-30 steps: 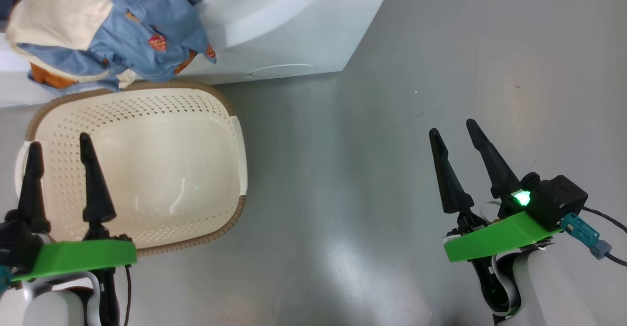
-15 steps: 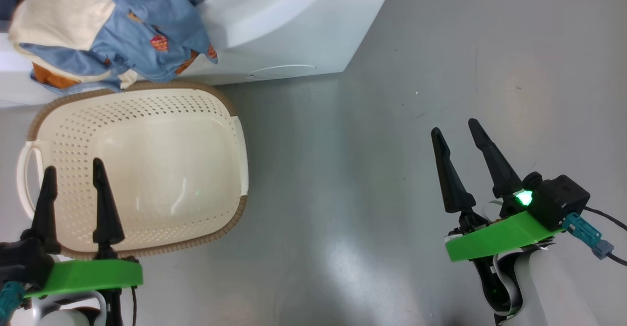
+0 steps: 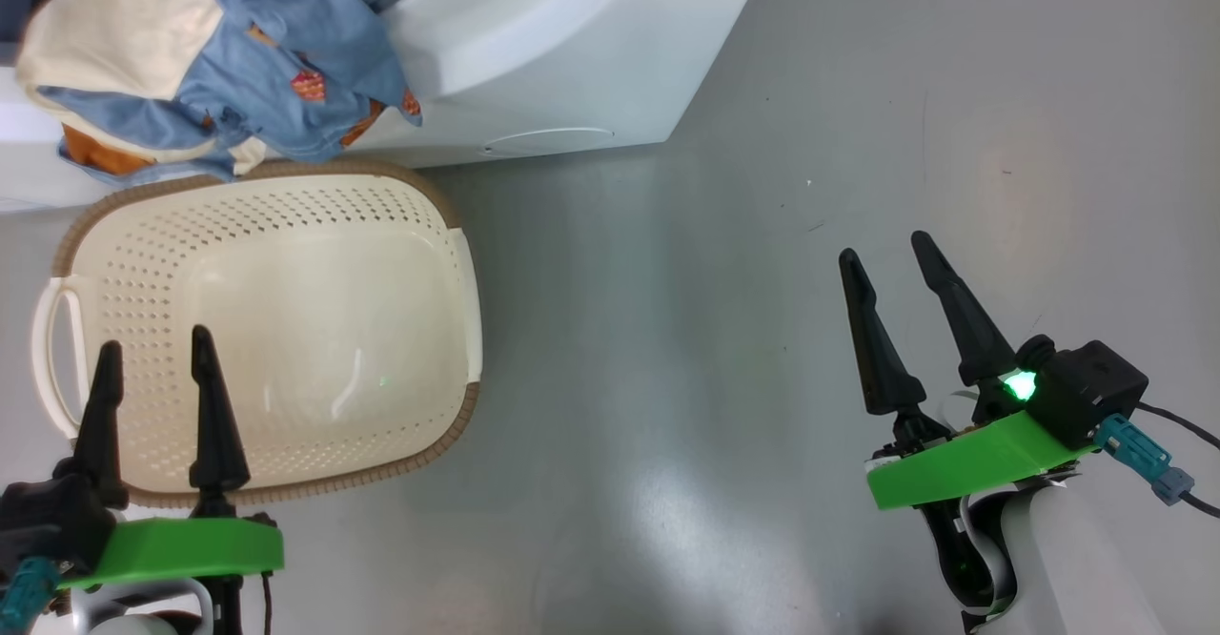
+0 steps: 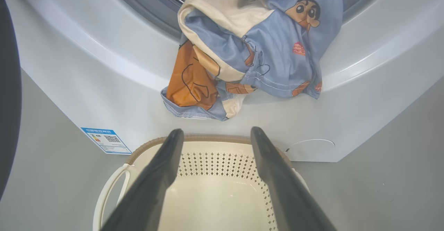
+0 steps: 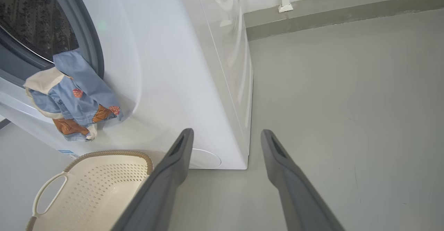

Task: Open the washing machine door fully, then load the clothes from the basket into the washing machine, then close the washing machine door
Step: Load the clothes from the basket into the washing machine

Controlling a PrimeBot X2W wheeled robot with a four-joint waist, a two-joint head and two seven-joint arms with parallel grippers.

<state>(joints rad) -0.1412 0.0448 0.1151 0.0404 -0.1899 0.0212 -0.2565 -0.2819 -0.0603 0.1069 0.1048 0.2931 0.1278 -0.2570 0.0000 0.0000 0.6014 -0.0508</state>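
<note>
One bundle of clothes [image 4: 249, 50] droops over the washing machine [image 3: 553, 44] lip, half outside the drum [image 5: 31, 26], above the empty basket [image 3: 124, 263]. Left claw [image 3: 155, 341] wide at the basket's near edge; right claw [image 3: 884, 247] wide over floor, far right. Best: pinch the hanging hem, push it deep inside.

Black tapered fingers [image 3: 869, 330], green wrist brackets [image 3: 963, 468], pale forearms [image 3: 1077, 559], teal connector [image 3: 1132, 452].

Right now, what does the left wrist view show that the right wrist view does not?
Left wrist view: the open left claw pointing over the basket, and a cartoon face printed on the clothes. Right wrist view: the open right claw over the floor, the side panel of the washing machine and the wall base. Both: the clothes hanging over the opening's lip, the empty basket, the small round flap.
</note>
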